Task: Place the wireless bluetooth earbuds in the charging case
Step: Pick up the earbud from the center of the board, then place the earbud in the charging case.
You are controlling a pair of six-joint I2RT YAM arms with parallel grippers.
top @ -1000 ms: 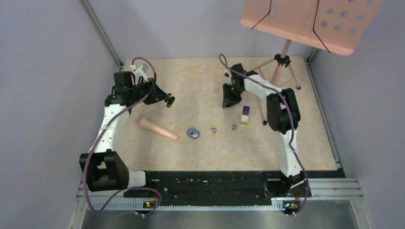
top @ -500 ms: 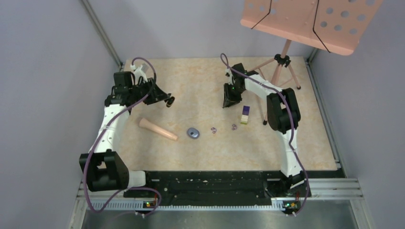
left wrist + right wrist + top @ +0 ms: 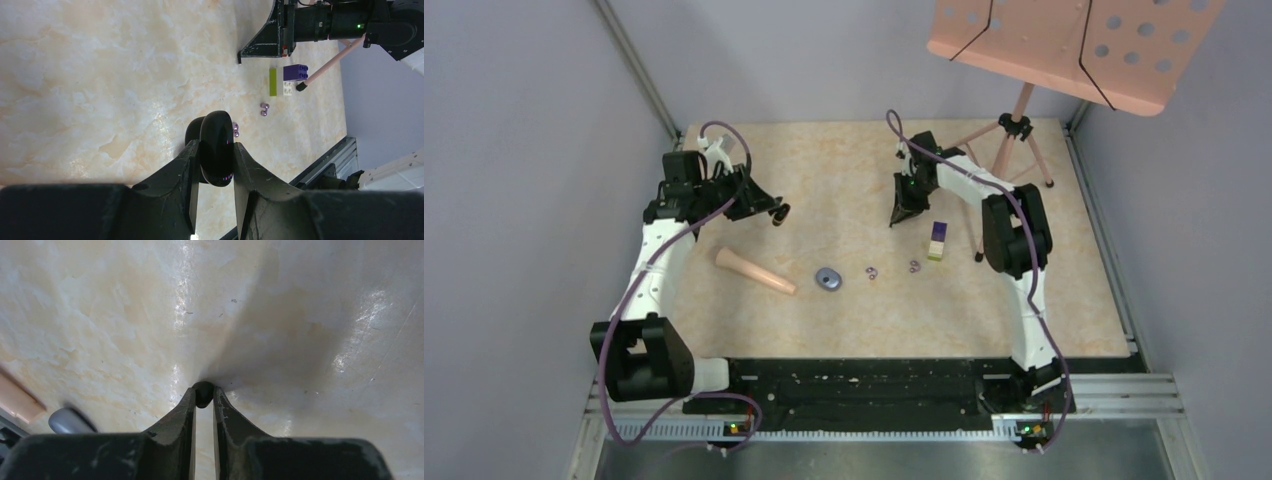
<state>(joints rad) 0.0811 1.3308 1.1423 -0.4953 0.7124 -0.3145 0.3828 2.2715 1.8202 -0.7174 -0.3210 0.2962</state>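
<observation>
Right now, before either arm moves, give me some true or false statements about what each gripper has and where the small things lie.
1. The left gripper is clamped on a glossy black oval object. True.
2. Both pale purple earbuds sit inside the grey-blue oval piece. False: they lie on the table, to its right.
3. The right gripper pinches a small black earbud at its tips. True.
4. The purple-and-yellow block touches the peach cone. False: they are far apart, and the block stands by the right arm.
</observation>
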